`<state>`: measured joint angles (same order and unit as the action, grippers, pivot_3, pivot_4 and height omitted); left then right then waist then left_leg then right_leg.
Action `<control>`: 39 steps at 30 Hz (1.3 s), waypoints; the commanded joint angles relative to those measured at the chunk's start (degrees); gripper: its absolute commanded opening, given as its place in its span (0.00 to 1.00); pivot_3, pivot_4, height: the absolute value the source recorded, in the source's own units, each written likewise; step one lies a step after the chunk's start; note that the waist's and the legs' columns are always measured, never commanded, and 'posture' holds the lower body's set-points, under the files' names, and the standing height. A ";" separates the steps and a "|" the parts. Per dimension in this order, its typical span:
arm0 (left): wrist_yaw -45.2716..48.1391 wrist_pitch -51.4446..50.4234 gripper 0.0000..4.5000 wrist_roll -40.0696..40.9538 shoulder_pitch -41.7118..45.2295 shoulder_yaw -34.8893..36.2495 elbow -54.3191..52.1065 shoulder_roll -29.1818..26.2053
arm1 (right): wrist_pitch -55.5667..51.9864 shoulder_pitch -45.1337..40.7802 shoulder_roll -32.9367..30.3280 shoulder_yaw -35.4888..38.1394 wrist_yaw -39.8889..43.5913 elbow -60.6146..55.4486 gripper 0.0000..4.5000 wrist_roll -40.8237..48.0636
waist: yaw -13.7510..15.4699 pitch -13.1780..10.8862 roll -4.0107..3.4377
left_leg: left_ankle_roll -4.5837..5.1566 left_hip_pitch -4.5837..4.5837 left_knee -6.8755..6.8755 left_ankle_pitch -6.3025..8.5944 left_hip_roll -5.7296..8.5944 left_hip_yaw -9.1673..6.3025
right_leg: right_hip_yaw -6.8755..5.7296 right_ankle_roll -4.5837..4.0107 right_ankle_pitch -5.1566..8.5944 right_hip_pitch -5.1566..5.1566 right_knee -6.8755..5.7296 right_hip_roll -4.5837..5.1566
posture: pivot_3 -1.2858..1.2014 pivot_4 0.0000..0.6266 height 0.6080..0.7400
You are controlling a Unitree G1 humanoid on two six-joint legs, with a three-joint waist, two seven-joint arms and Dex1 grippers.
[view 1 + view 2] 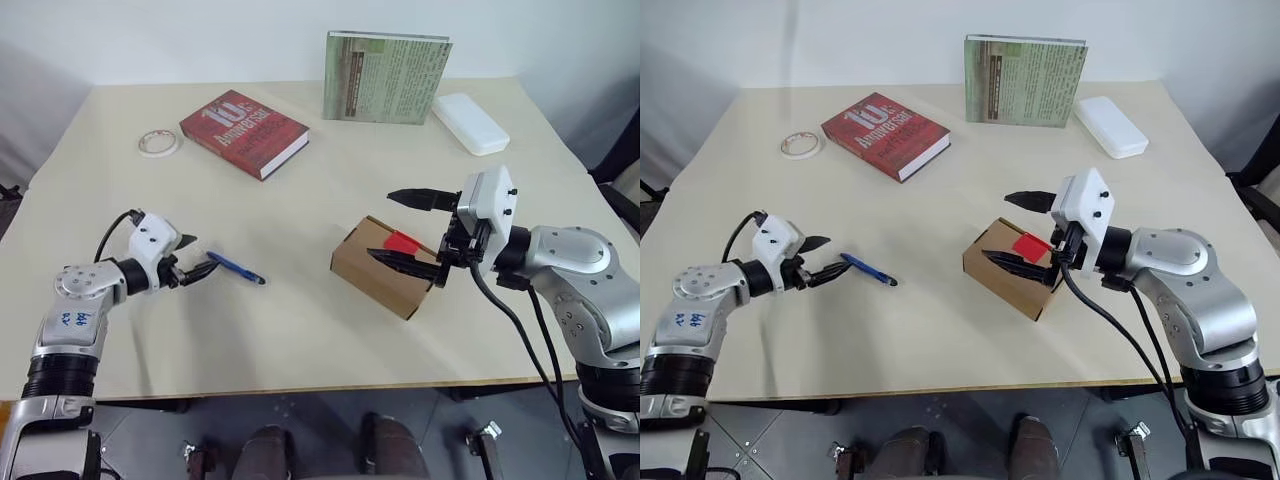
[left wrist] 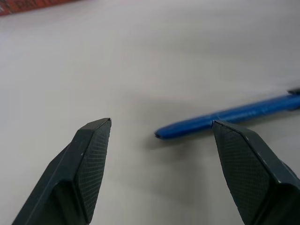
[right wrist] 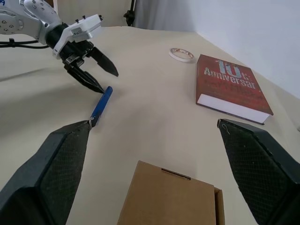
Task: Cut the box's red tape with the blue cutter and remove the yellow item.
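The left gripper (image 1: 818,258) hangs low over the table (image 1: 320,345) near its left edge, its two black fingers spread apart with nothing between them. The blue cutter (image 1: 869,270) lies flat on the table just past the fingertips, its near end close to the lower finger (image 3: 86,79); whether they touch cannot be told. It runs slantwise away from the gripper toward the table's middle. In the left wrist view the cutter (image 2: 225,117) lies across the gap ahead of the fingers, its tip showing between them.

The right gripper (image 1: 408,228) hovers over the box (image 1: 385,268), its fingers spread wide, one above the box's far side and one across its near top; it holds nothing. The box sits right of the table's middle, nearer the front edge than the back, turned at an angle to the edges. The red tape (image 1: 402,241) lies on its top, between the two right fingers.

Between cutter and box the table is bare, as is the strip along the front edge. Toward the back left lie a red book (image 1: 244,133) and, near it, a white tape roll (image 1: 159,143). At the back edge stands a green book (image 1: 385,77), and a flat white case (image 1: 470,122) lies beside it toward the back right corner.
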<state>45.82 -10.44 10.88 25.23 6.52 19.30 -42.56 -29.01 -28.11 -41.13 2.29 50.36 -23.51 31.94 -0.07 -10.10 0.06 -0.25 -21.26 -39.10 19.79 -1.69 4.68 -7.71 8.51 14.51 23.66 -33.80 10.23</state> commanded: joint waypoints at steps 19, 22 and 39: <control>7.57 11.34 0.81 -5.92 9.71 -6.51 15.48 2.53 | 1.05 0.54 0.44 1.42 -1.32 -1.48 1.00 -0.35 | -0.06 -0.05 0.11 | 0.01 0.01 -0.01 0.00 0.00 0.08 | -0.01 0.02 -0.01 0.00 0.02 0.00 | 0.52 0.24 1.00; 12.17 9.19 0.81 -6.06 4.85 -7.38 12.35 -0.73 | 0.63 1.11 0.29 1.86 -1.78 -2.33 1.00 -0.07 | -0.38 -0.04 0.10 | 0.01 0.08 0.00 0.00 -0.02 0.14 | 0.00 0.02 -0.01 0.00 0.00 0.00 | 0.52 0.24 1.00; 8.24 0.35 0.81 1.91 -3.72 1.62 0.25 -2.18 | 2.05 -0.09 1.57 -1.17 0.95 -3.07 1.00 0.62 | -1.28 0.14 -0.20 | 0.06 0.69 0.12 0.22 -0.17 0.68 | 0.22 0.00 0.00 -0.13 -0.12 0.02 | 0.52 0.24 1.00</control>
<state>55.75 -8.56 11.64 19.57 7.01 18.83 -45.53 -28.62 -27.03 -40.08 2.14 50.26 -24.66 32.16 -1.35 -9.97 -0.14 -0.18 -20.63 -39.04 20.01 -1.85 5.33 -7.50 8.52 14.50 23.53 -33.93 10.25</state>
